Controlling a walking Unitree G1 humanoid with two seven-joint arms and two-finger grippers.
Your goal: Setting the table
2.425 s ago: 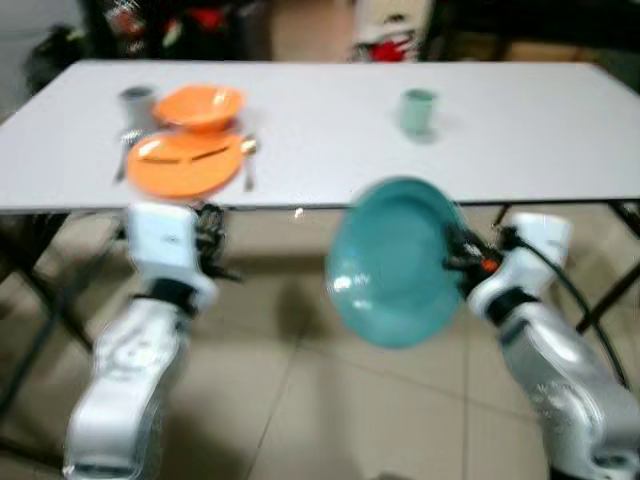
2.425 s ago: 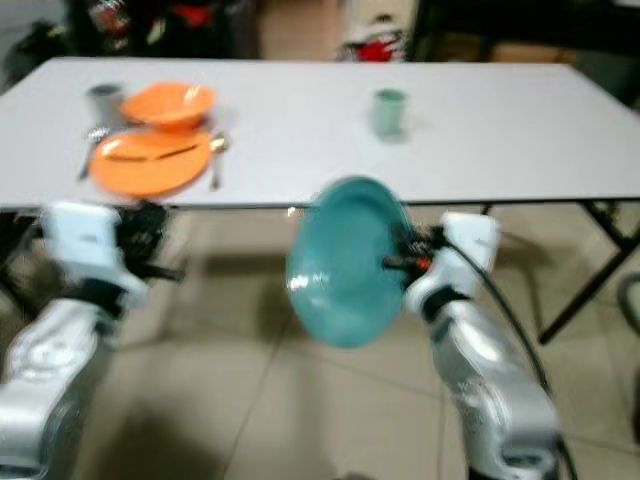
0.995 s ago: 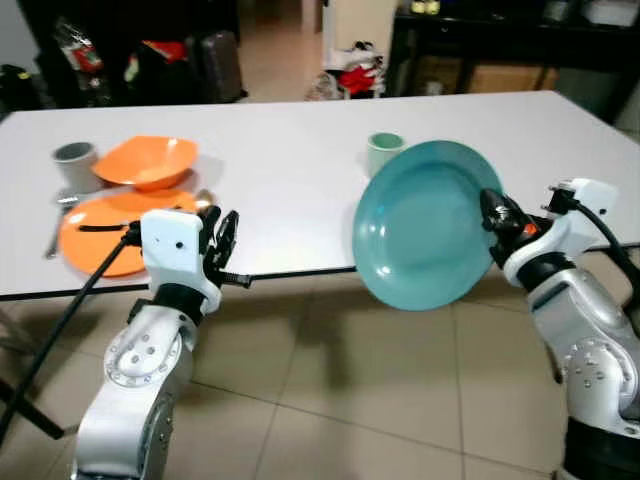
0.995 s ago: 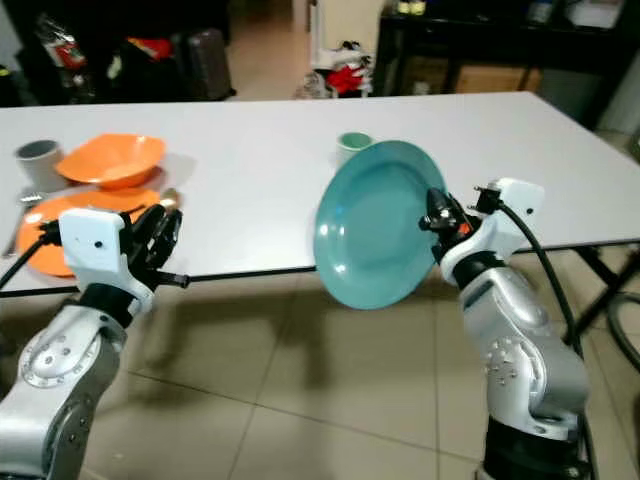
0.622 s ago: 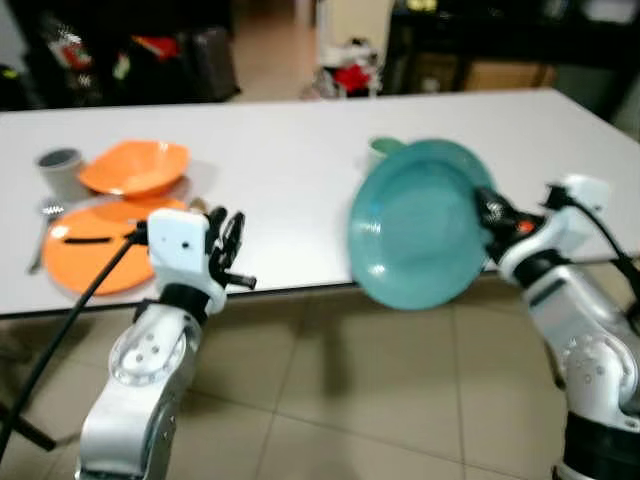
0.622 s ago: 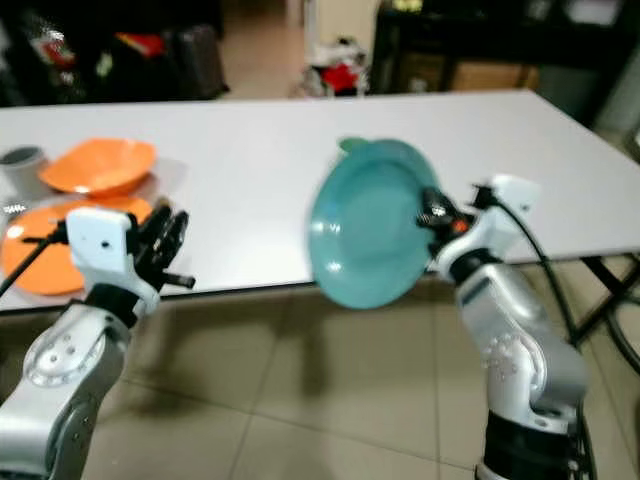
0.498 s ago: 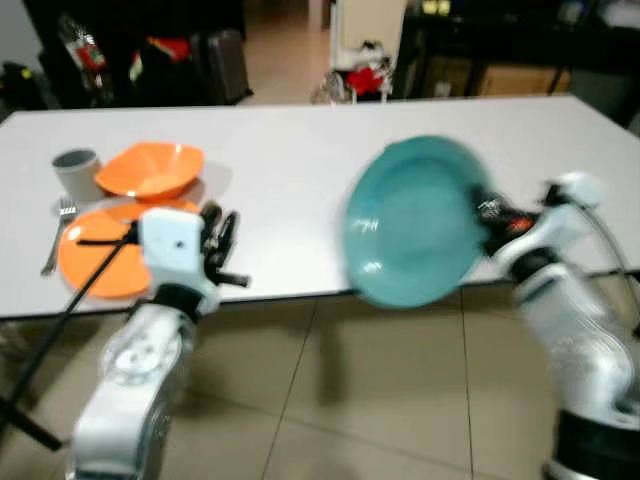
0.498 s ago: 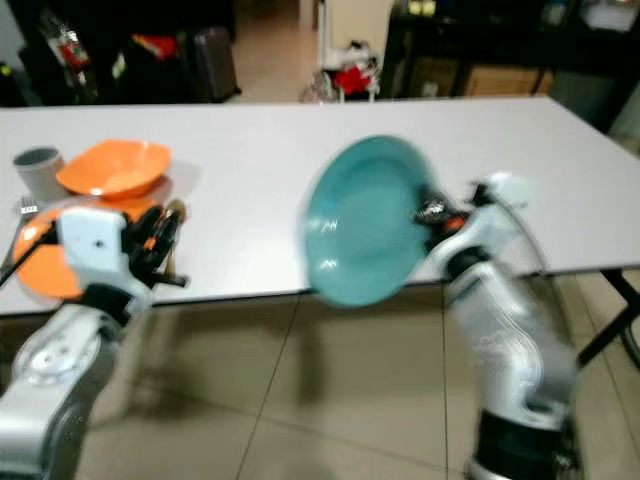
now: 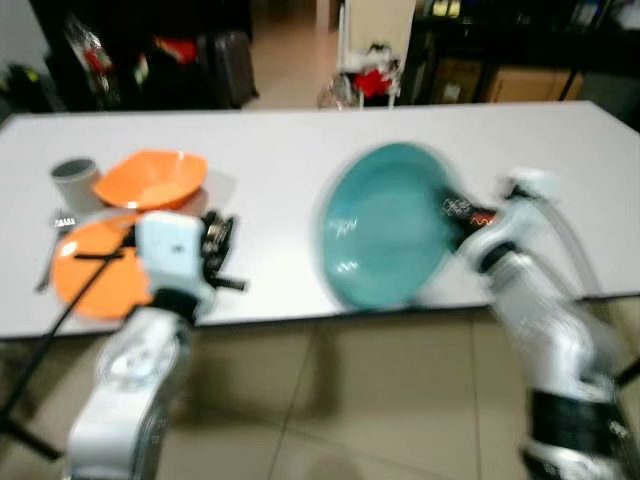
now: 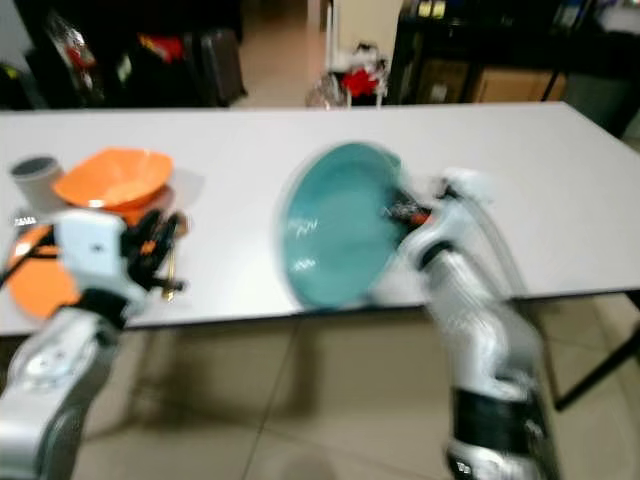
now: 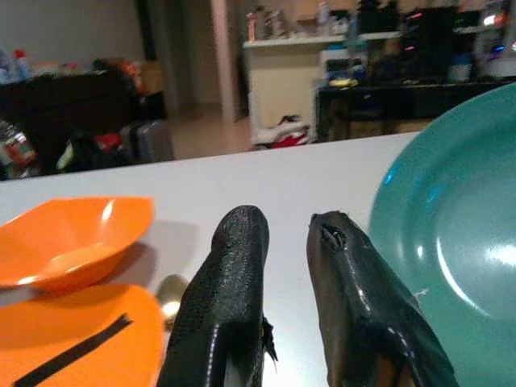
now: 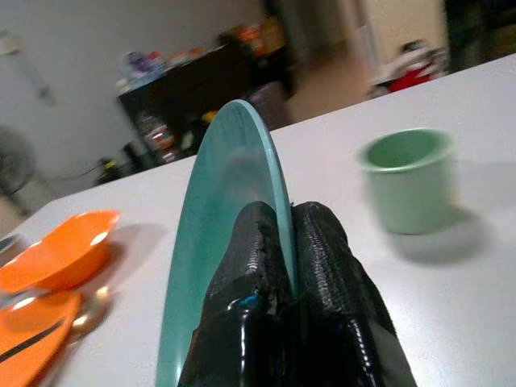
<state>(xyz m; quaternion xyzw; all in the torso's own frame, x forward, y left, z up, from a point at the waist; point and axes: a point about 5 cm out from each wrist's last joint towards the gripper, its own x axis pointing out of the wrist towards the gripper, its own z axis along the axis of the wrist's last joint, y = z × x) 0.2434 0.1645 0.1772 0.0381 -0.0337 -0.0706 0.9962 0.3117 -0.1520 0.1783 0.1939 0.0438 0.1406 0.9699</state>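
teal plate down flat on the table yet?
No, the right gripper pinches the teal plate by its rim, holding it on edge above the white table.

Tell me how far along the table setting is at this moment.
One place looks set: orange plate, orange bowl, grey cup and cutlery at the table's left end. In hand: the right tool grips the teal plate by its rim, tilted over the table edge. Left: laying it down near the green cup. The left tool hangs empty.
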